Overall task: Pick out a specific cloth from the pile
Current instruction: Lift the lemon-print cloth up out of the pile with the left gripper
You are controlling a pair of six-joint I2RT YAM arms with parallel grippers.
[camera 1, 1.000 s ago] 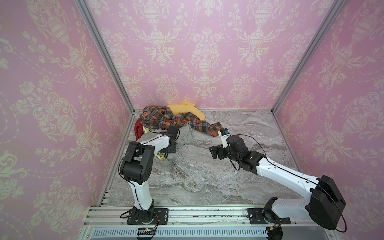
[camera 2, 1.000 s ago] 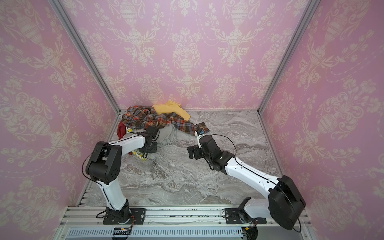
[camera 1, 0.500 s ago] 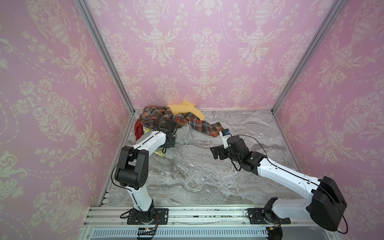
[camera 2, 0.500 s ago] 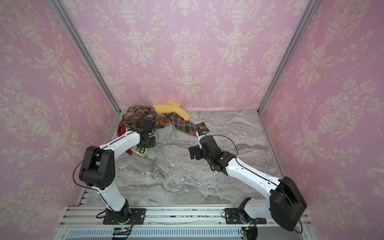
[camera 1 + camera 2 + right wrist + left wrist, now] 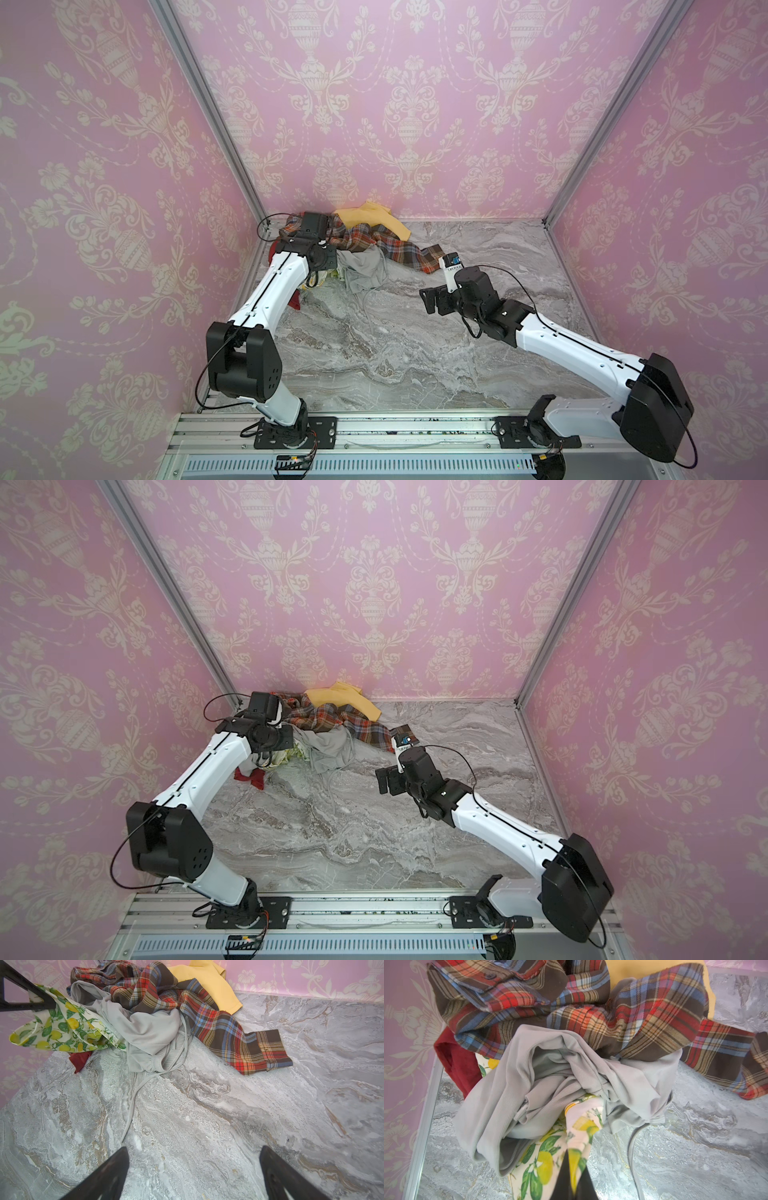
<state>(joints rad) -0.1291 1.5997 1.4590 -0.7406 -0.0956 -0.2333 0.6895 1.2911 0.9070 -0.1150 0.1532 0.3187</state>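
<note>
At pile's (image 5: 365,243) left edge, left gripper (image 5: 573,1167) clamps thin cream lemon-print cloth (image 5: 542,1159), likely to drag it from under grey drawstring garment (image 5: 550,1076); right gripper (image 5: 193,1148) jaws apart, idle.

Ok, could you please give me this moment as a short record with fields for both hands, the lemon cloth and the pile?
left hand: shut on the lemon cloth
right hand: open, empty, above bare table
lemon cloth: one edge held up, the rest tucked under the grey garment
pile: plaid shirt, mustard cloth, grey garment, dark red fabric, in the far left corner
</note>
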